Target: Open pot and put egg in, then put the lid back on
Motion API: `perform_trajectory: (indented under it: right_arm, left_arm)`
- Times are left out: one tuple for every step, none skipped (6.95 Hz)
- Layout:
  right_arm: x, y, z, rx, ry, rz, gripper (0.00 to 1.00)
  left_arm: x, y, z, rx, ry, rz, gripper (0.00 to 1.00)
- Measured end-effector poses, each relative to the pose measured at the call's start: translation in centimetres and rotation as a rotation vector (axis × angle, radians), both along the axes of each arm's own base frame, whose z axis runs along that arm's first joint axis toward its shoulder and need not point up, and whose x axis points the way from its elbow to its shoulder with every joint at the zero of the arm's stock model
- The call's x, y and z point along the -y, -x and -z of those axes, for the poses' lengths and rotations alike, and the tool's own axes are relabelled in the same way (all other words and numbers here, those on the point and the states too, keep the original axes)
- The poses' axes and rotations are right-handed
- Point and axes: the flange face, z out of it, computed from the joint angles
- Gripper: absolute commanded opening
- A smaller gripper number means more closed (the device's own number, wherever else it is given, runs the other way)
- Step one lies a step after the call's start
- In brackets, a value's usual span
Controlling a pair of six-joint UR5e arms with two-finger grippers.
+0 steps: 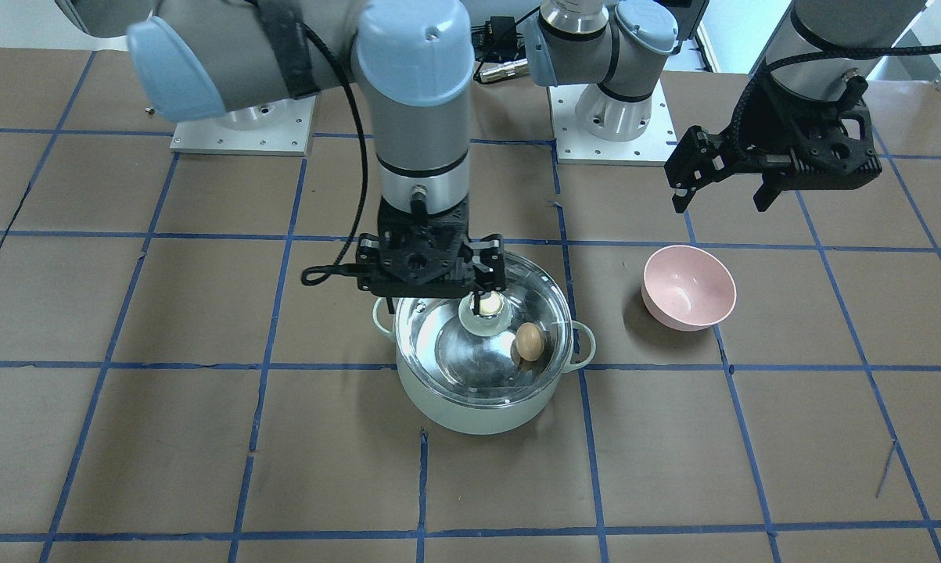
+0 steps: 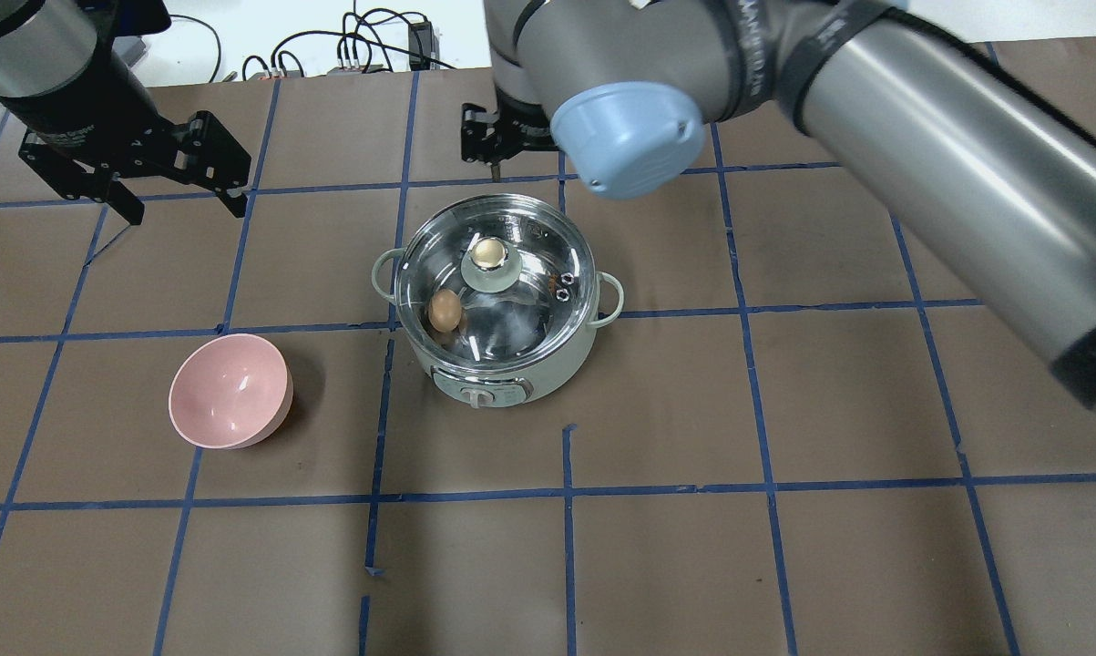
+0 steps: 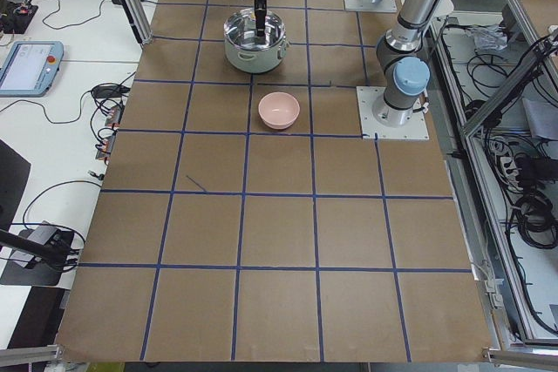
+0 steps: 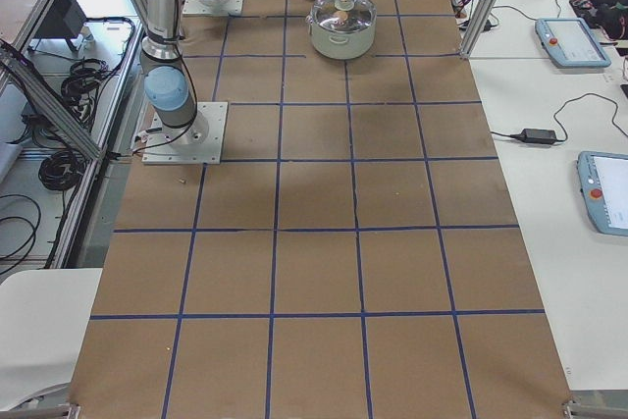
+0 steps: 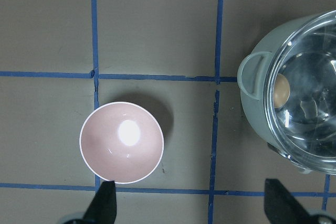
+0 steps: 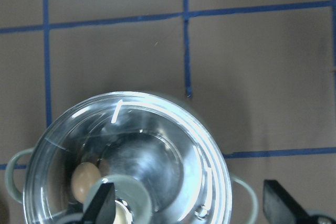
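Observation:
The mint-green pot [image 1: 470,413] stands mid-table with the clear glass lid [image 1: 470,367] resting on it. The tan egg [image 1: 529,341] lies inside the pot and shows through the glass; it also shows in the overhead view [image 2: 445,310]. My right gripper [image 1: 427,283] is open just above the lid, with one finger [image 1: 487,274] right over the brass knob [image 2: 486,252] and not gripping it. In the right wrist view both fingertips stand wide apart, only the left one over the lid [image 6: 157,150]. My left gripper [image 1: 724,195] is open and empty, raised behind the pink bowl.
A pink bowl [image 1: 689,285] stands empty on the table on my left of the pot, also in the left wrist view [image 5: 122,142]. Brown paper with blue tape lines covers the table. The two arm bases stand at the table's robot side.

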Motion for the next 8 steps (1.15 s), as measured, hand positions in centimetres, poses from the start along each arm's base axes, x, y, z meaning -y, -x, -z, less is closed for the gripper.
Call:
perform_trajectory:
  right_arm:
    - [0.8,5.7,-2.5,-0.01,-0.013,0.049,1.0]
    - [1.3,11.4,-4.2,-0.021,-0.037,0.069,1.0]
    - [1.3,16.5,-5.1,-0.023,-0.069,0.069,1.0]
    - [0.6,19.9,-4.8,-0.025,-0.094,0.042,1.0]
    - [-0.7,21.3,-4.2,-0.028,-0.099,0.001,1.0]
    - [-1.5,21.4,-4.0,-0.029,-0.072,-0.02,1.0]
    - [-1.7,21.4,-4.0,-0.03,-0.046,-0.027,1.0]
    - [-1.7,21.4,-4.1,-0.03,-0.035,-0.029,1.0]
  left_arm:
    - [0.0,0.1,0.0,0.0,0.0,0.0,1.0]
    - [0.1,0.3,0.1,-0.001,-0.001,0.002,1.0]
    - [0.1,1.0,0.2,-0.002,-0.002,0.011,1.0]
    - [0.0,2.5,0.1,-0.002,0.002,0.038,1.0]
    - [-0.6,4.5,-0.3,0.002,0.012,0.075,1.0]
    - [-1.2,5.8,-1.1,0.008,0.026,0.1,1.0]
    - [-1.7,6.2,-1.7,0.011,0.035,0.106,1.0]
    - [-1.8,6.0,-2.1,0.012,0.035,0.102,1.0]
